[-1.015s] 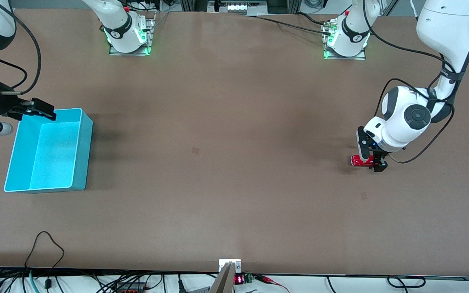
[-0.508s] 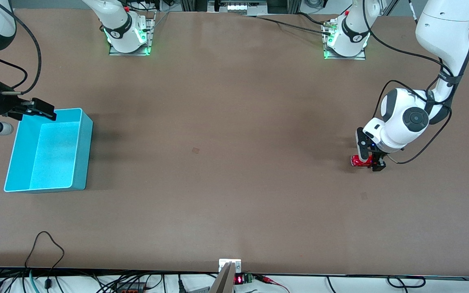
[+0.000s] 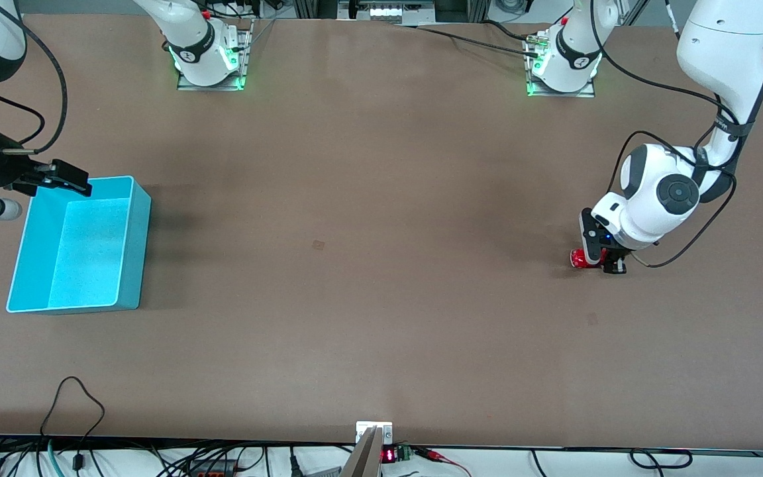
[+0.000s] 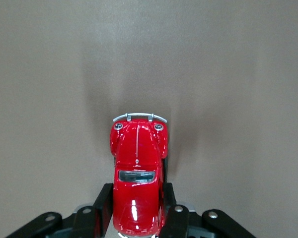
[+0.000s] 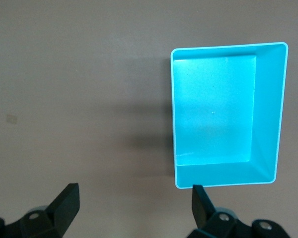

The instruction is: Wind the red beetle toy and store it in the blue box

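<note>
Our left gripper (image 4: 138, 218) has just clamped its fingers (image 4: 102, 206) on the red beetle toy (image 4: 137, 186), whose nose points away from the wrist. We judge winding can begin. Our right gripper (image 5: 134, 206) waits, jaws apart, over the table just beside the blue box (image 5: 268, 119).

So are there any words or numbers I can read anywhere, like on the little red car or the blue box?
Red beetle toy, held in the left hand: no words or numbers on it.
Blue box: nothing written on it.
Small display at the table edge nearest the front camera: glowing red digits, too small to read.
Black bands on the arm bases: a small white mark, too small to read.
</note>
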